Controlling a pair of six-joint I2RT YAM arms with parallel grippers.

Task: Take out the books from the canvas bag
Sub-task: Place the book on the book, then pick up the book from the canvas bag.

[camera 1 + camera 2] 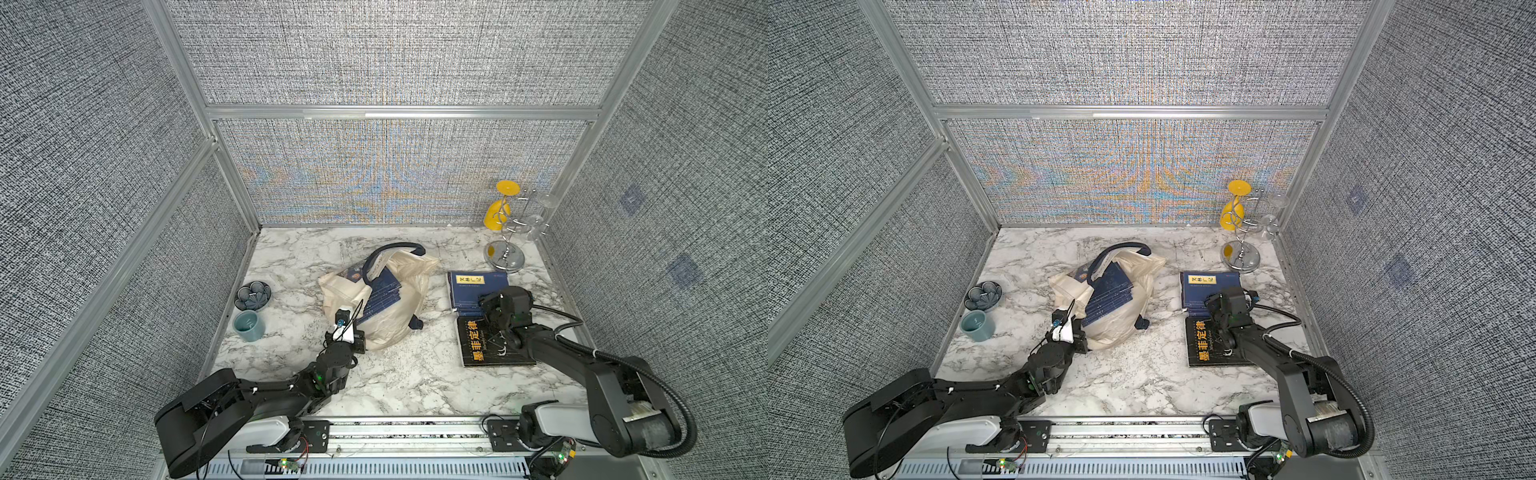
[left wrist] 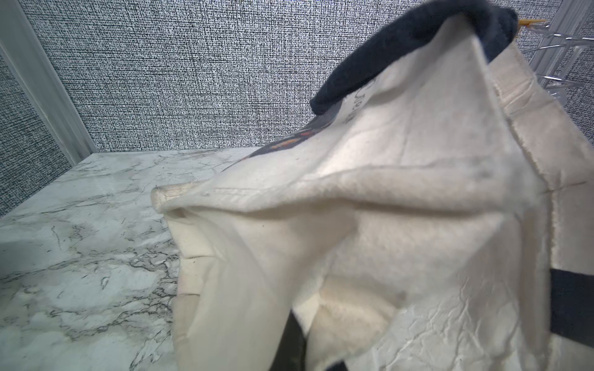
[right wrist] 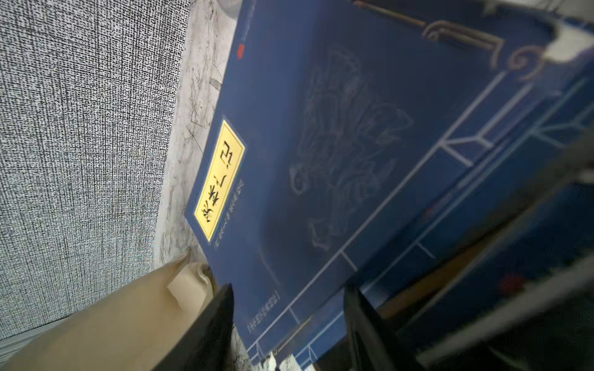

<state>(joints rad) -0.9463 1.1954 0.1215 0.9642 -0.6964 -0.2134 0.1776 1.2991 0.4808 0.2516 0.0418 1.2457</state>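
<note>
The canvas bag (image 1: 399,320) is cream with navy handles (image 1: 400,246). The books (image 1: 484,287) are navy with pale line drawings, 1 bearing a yellow label (image 1: 470,279). A black book (image 1: 490,347) carries yellow characters. The tabletop (image 1: 395,382) is white marble with grey veins; the cup (image 1: 249,326) is teal.

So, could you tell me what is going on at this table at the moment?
The robot is emptying a canvas bag of books. The left end effector is shut on the bag's near edge, with several navy books showing in its mouth. The right end effector hangs open over a navy book with a yellow label, which lies atop a small stack on the table, next to a black book.
</note>
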